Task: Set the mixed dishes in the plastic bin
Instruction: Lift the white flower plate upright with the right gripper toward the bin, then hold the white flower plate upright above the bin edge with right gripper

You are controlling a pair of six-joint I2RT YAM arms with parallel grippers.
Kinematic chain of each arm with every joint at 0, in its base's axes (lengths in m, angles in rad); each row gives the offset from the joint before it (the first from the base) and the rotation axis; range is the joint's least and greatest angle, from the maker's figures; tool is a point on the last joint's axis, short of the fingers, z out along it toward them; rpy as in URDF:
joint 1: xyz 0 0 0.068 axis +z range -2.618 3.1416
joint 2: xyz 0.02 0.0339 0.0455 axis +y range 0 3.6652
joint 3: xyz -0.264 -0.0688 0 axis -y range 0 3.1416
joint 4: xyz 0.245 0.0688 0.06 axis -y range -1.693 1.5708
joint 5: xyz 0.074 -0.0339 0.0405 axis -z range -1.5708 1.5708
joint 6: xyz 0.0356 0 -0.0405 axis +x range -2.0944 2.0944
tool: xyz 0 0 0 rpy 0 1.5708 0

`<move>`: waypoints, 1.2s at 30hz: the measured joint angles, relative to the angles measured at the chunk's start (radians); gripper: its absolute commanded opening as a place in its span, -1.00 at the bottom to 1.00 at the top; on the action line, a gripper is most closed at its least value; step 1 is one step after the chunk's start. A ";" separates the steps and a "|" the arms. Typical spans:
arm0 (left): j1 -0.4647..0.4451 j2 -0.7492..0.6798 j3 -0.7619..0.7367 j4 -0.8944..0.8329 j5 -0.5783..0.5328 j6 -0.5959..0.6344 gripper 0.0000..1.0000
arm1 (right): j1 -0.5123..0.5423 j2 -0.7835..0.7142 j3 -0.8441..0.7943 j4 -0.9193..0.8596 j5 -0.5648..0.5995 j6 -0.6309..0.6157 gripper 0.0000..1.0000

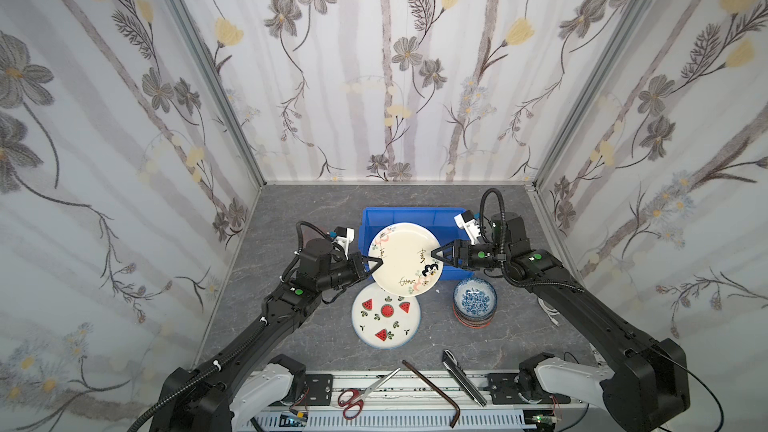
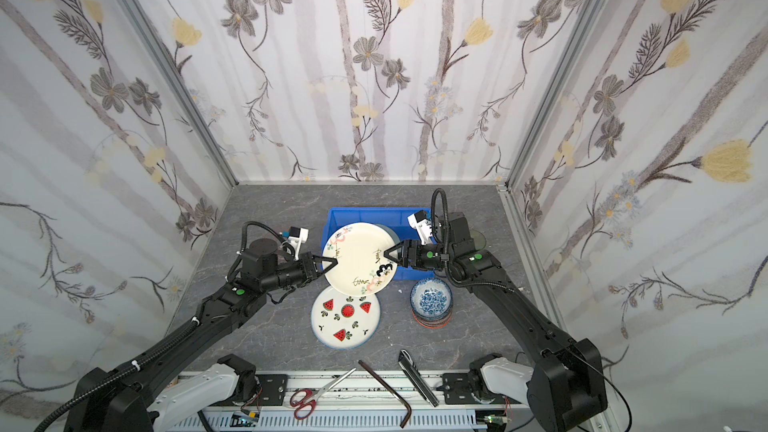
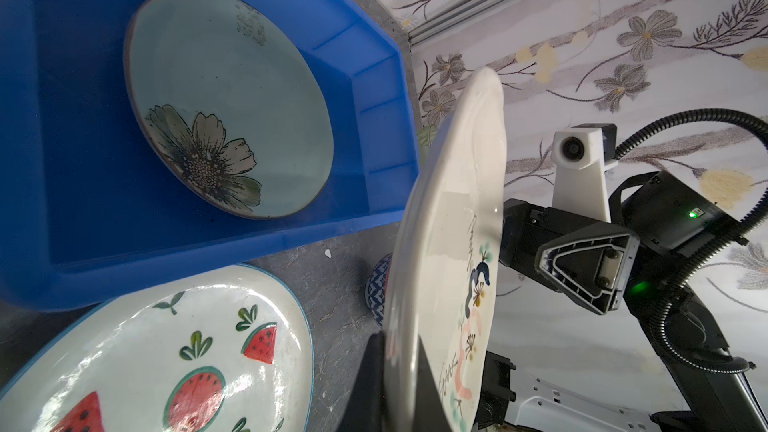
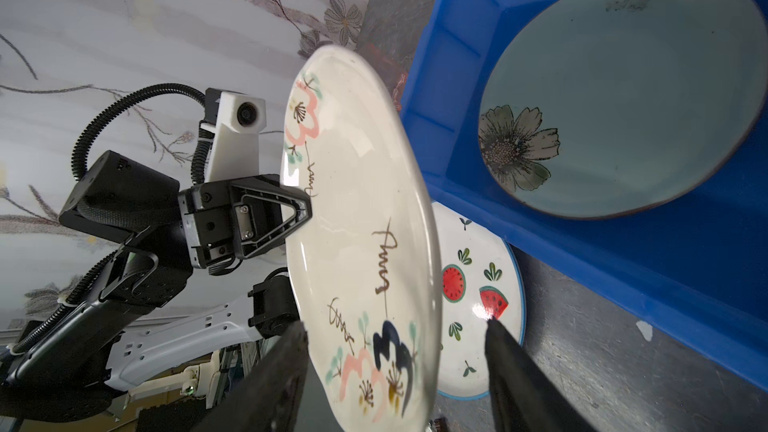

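Left gripper [image 1: 377,263] clamps tight on the scribbled plate [image 1: 402,258], holding it in the air by the rim on its own side. The right gripper [image 1: 435,256] stands with jaws apart, astride the opposite rim. The right wrist view shows one finger [image 4: 282,367] close by the plate's face and the other [image 4: 507,376] clear of its back.

On the front rail lie scissors [image 1: 357,397]. Beyond them the watermelon plate [image 1: 384,320] sits on the table, with a stack of bowls [image 1: 474,303] to its right. Farther back, the bin [image 1: 415,213] lies beneath the held plate, which overlaps its near wall in both top views. Only the wrist views plainly show the green plate [image 3: 228,97] lying flat in the bin.
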 measured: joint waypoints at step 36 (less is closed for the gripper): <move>0.002 0.043 0.008 0.068 0.034 -0.023 -1.00 | -0.002 0.063 -0.035 0.168 -0.039 0.103 -0.97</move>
